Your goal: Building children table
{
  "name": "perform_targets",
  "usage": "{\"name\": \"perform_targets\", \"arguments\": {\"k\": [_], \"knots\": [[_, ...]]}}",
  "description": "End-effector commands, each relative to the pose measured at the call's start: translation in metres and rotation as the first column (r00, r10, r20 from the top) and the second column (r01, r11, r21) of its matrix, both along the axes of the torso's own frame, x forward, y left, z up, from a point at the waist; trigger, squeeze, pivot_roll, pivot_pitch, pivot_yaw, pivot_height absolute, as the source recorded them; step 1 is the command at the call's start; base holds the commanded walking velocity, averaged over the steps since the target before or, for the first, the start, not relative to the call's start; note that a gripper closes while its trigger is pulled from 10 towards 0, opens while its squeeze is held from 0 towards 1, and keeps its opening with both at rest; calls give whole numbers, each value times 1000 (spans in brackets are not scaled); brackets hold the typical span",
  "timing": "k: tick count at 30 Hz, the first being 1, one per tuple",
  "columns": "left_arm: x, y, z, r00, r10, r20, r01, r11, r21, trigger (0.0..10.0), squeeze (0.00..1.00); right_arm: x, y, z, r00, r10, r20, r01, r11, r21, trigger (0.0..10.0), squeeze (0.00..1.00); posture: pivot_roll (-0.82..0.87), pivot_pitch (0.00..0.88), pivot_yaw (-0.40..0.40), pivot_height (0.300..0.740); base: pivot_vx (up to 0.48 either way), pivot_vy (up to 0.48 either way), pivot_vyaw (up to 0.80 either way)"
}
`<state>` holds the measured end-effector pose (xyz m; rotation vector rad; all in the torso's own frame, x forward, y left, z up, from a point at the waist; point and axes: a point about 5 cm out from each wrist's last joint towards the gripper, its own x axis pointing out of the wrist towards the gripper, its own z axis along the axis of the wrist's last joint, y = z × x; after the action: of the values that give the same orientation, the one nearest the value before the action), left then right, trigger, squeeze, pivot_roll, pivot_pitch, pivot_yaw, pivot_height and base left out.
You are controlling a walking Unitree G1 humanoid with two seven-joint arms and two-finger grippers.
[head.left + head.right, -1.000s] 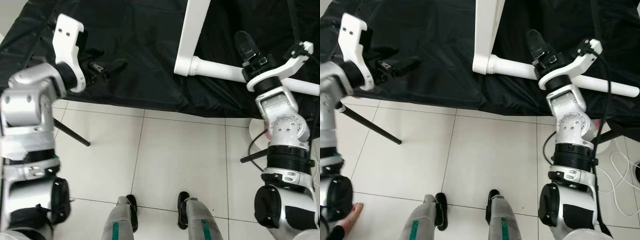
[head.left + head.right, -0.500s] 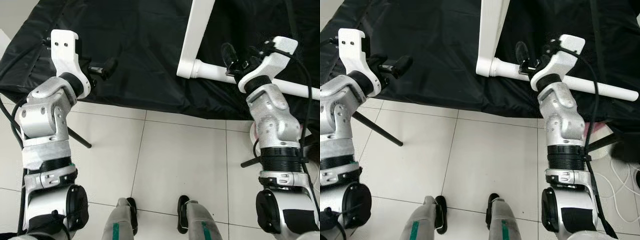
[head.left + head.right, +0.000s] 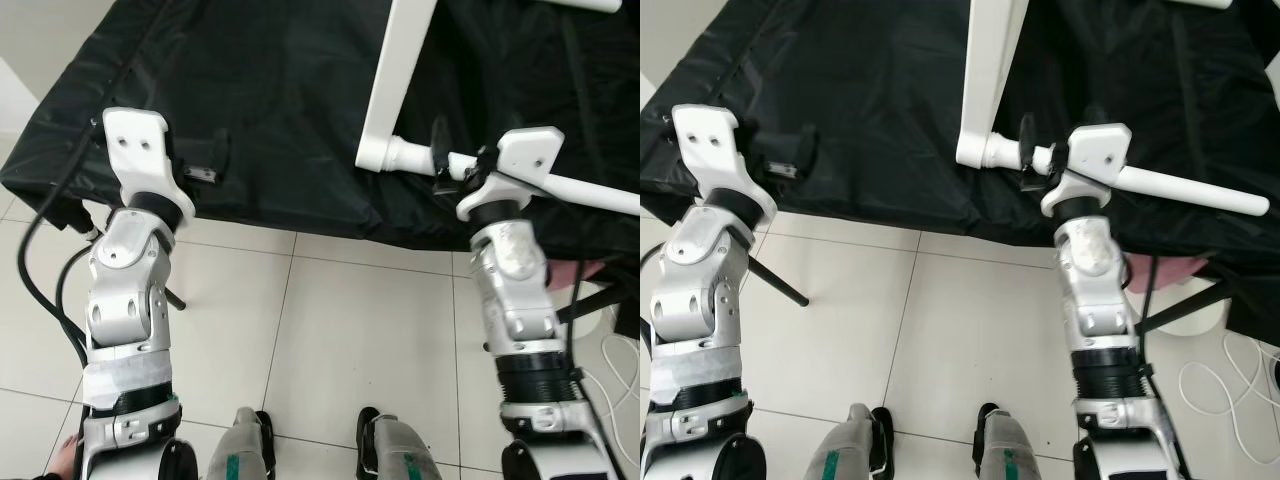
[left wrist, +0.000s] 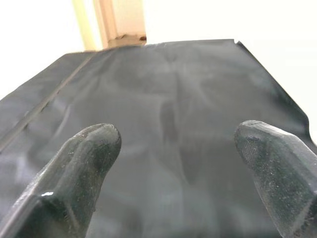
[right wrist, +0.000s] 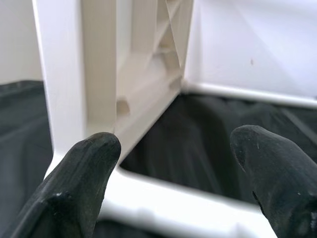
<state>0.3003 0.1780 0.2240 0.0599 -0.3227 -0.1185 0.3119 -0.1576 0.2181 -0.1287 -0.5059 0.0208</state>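
Evidently the step in hand is the reach for the white table frame (image 3: 400, 80), which lies on the black-covered counter (image 3: 250, 90) with its round leg tube (image 3: 1160, 185) running along the near edge. The right end effector (image 3: 440, 160) hovers at the frame's corner joint, fingers spread wide with nothing between them, while the left end effector (image 3: 215, 160), likewise spread apart, waits over bare cloth. Next, the right should probably ease forward and close around the tube.

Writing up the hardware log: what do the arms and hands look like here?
Both arms are jointed silver segments with black collars. Each wrist carries a white bracket. Left hand and right hand each have two long, matte black fingers with rounded tips. Black cables trail beside both arms.
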Motion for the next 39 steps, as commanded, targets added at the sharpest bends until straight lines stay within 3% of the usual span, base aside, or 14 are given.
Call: {"name": "perform_targets", "arguments": {"k": [1,4,6,10,12,21,27,33,39], "knots": [[-10,11,-17,994,111,5,-111,993,-27,10000,0,-7,13,-15,1000,30,-4,-30,999,-23,10000,0,-50,104,80,740,0,0,0],[-10,11,-17,994,111,5,-111,993,-27,10000,0,-7,13,-15,1000,30,-4,-30,999,-23,10000,0,-50,104,80,740,0,0,0],[-16,15,-44,989,138,-46,-139,990,-20,10000,0,-7,18,-34,998,44,-40,-46,998,-37,10000,0,-67,75,98,740,0,0,0],[-18,16,-55,987,150,-63,-151,988,-18,10000,0,-5,19,-42,997,43,-62,-46,998,-44,10000,0,-73,63,109,740,0,0,0],[-16,17,-65,984,162,-81,-163,987,-10,10000,0,0,18,-52,995,35,-92,-41,998,-57,10000,0,-94,15,117,740,0,0,0],[2,15,-56,986,163,-44,-163,987,12,10000,0,10,20,-53,994,39,-97,-43,998,-35,10000,0,-139,0,168,740,0,0,0],[10,29,-52,984,174,-34,-173,984,40,10000,0,28,16,-45,996,30,-78,-35,998,-56,10000,0,-165,0,250,740,0,0,0],[11,31,-51,985,169,-29,-168,984,57,10000,0,33,13,-42,997,25,-70,-30,998,-64,10000,0,-165,0,231,740,0,0,0],[14,27,-59,993,119,-24,-116,990,74,10000,0,35,3,-52,991,1,-132,2,1000,16,10000,0,-105,0,91,740,0,0,0]]}}
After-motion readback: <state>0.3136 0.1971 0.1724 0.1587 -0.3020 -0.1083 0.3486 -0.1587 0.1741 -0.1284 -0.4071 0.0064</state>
